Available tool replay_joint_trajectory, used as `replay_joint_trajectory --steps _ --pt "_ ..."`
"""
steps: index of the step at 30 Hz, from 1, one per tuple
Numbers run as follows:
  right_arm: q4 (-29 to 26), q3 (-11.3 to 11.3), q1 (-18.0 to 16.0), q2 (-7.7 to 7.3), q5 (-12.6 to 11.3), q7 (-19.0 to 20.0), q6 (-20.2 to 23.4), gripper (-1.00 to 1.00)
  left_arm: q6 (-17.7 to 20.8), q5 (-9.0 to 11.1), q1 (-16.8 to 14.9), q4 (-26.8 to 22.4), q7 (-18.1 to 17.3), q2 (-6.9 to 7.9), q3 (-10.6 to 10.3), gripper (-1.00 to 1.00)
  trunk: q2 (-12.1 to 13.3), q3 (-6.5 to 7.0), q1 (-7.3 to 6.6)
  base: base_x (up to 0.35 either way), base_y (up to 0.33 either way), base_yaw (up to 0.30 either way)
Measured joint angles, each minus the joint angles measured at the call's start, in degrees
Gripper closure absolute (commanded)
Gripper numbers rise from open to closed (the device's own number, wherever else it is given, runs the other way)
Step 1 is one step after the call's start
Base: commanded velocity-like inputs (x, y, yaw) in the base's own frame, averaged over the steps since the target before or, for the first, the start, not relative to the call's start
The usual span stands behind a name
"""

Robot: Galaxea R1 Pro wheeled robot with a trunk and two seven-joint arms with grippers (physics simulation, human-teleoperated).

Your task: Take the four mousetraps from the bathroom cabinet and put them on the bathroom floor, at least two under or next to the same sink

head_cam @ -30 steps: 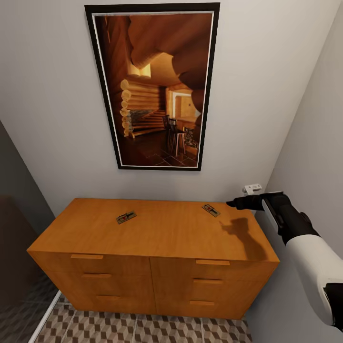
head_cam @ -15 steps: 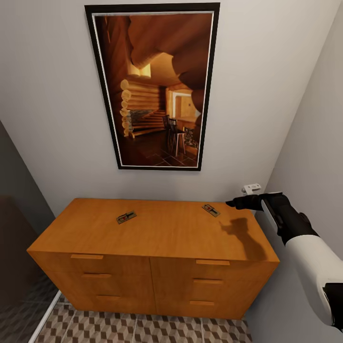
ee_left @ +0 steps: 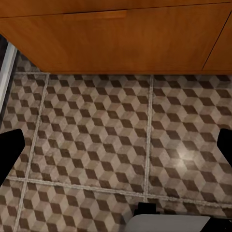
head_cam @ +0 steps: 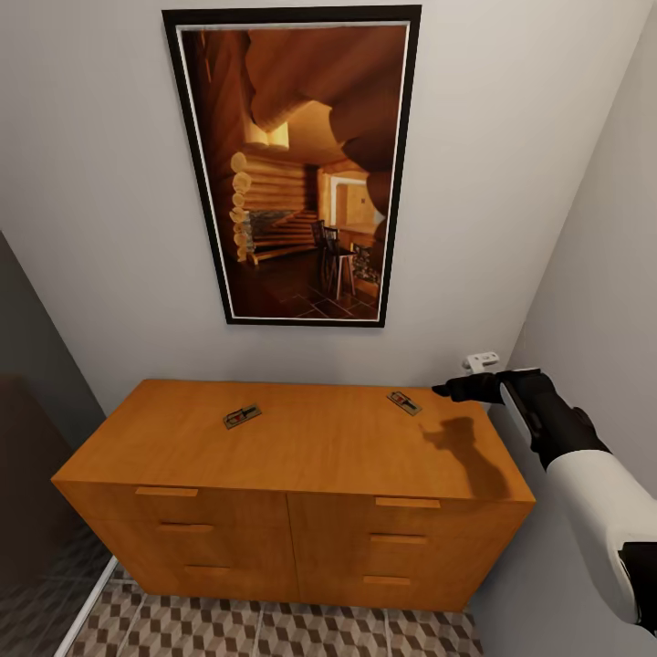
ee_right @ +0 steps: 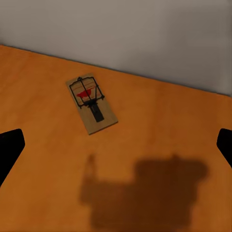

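Two mousetraps lie flat on top of the orange-brown cabinet (head_cam: 301, 456): one at the left (head_cam: 242, 416), one near the back right (head_cam: 403, 401). My right gripper (head_cam: 444, 391) hovers above the cabinet's right end, just right of that trap and apart from it. In the right wrist view the trap (ee_right: 92, 104) lies on the wood ahead of the gripper (ee_right: 116, 147), whose black fingertips (ee_right: 9, 150) stand wide open and hold nothing. The left gripper (ee_left: 116, 150) hangs open and holding nothing over the cube-patterned bathroom floor (ee_left: 96, 135), in front of the cabinet's lowest drawer (ee_left: 121, 38).
A large framed picture (head_cam: 292, 164) hangs on the wall above the cabinet. A side wall (head_cam: 593, 301) stands close on the right. A dark panel (head_cam: 36, 474) borders the left. Patterned floor (head_cam: 274, 630) shows in front.
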Motion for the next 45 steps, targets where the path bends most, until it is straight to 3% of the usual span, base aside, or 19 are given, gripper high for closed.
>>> replay_joint_trajectory --steps 7,22,26,45 --pt "-0.1 1.7 0.0 0.00 0.1 0.0 0.0 -1.00 0.0 0.0 0.0 0.0 0.0 0.00 0.0 -1.00 0.0 0.00 0.00 0.000 0.000 0.000" --pt "-0.7 12.2 0.0 -0.05 0.1 5.9 -2.3 -1.00 0.0 0.0 0.0 0.0 0.0 -0.01 0.0 -1.00 0.0 0.00 0.00 0.000 0.000 0.000" --pt "-0.9 13.7 0.0 -0.21 0.2 7.3 -2.4 -1.00 0.0 0.0 0.0 0.0 0.0 -0.01 0.0 -1.00 0.0 0.00 0.00 0.000 0.000 0.000" --pt "-0.9 14.0 0.0 -1.70 0.3 16.4 -7.4 -1.00 0.0 0.0 0.0 0.0 0.0 -0.02 0.0 -1.00 0.0 0.00 0.00 0.000 0.000 0.000"
